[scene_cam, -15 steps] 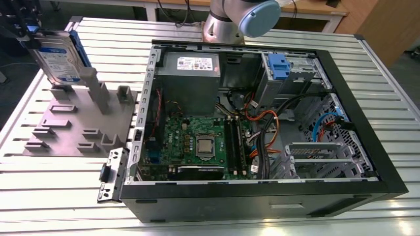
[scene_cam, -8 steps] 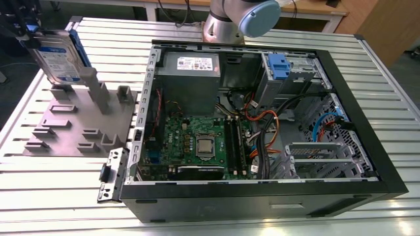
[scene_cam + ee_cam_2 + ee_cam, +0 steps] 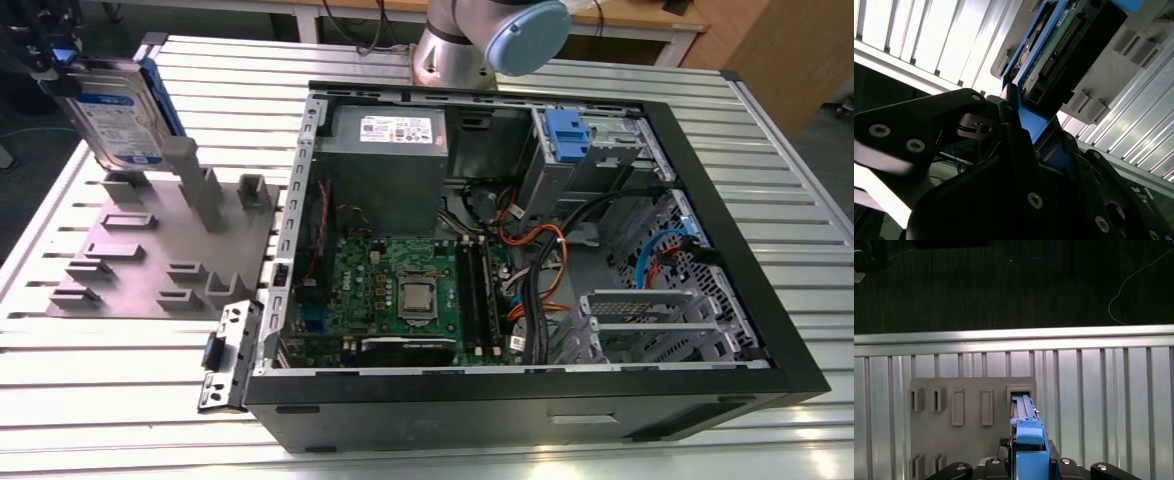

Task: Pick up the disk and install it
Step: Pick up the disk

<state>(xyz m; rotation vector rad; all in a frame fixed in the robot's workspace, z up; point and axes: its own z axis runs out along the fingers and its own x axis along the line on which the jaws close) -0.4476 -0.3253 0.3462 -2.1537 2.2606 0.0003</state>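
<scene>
The disk (image 3: 120,112), a silver hard drive with a white-and-blue label and a blue bracket, stands on edge at the exterior view's far left. My gripper (image 3: 64,68) is shut on its upper end. Its lower end hangs at the upright posts of the grey fixture plate (image 3: 134,250); whether they touch I cannot tell. In the second wrist view the dark fingers (image 3: 1010,112) clamp the blue bracket of the disk (image 3: 1054,47). In the first wrist view the disk (image 3: 1024,410) points edge-on at a slot of the fixture plate (image 3: 954,440), with my gripper (image 3: 1029,467) behind it.
An open black computer case (image 3: 747,330) lies on the slatted aluminium table (image 3: 107,400), to the exterior view's right of the fixture. It holds a motherboard (image 3: 400,290), cables and a drive bay with a blue latch (image 3: 567,135). The arm's base (image 3: 467,45) stands behind the case.
</scene>
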